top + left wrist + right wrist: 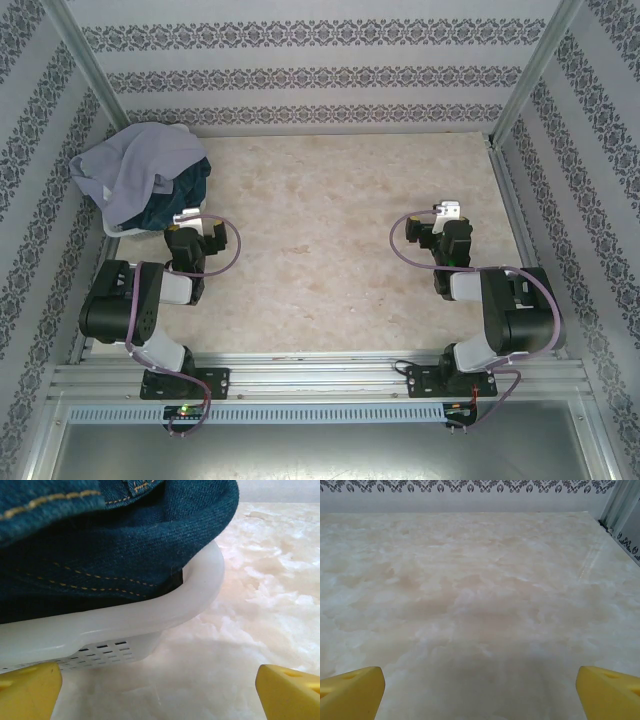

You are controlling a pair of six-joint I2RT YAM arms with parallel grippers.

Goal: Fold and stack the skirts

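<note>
- The table (pixel 340 270), a pale marbled slab, is hemmed in by patterned walls (pixel 300 75) at 9, 12 and 3 o'clock.
- The left arm (pixel 130 300) is folded at about 8 o'clock in the top view. The right arm (pixel 510 310) is folded at about 4 o'clock. The two are well apart, with bare table between them.
- A white mesh basket (pixel 150 620) stands in the table's 10 o'clock corner. Its rounded rim and slotted wall show close up in the left wrist view.
- The light grey-lavender skirt (pixel 135 165) lies crumpled on top of the basket's heap and spills over the rim toward 9 o'clock.
- The dark teal-blue denim skirt (pixel 125 545) sits under the grey one. It bulges over the basket's rim on the 3 o'clock side, and its yellow stitching shows in the left wrist view.
- The left fingers (pixel 30 690) are spread wide apart with nothing between them. They point toward 12 o'clock, low over the table, just beside the basket's near corner and in front of the overhanging denim, touching neither.
- The right fingers (pixel 607 690) are likewise spread wide and hold nothing. They hang over bare table at about 3 o'clock and face the far wall.
</note>
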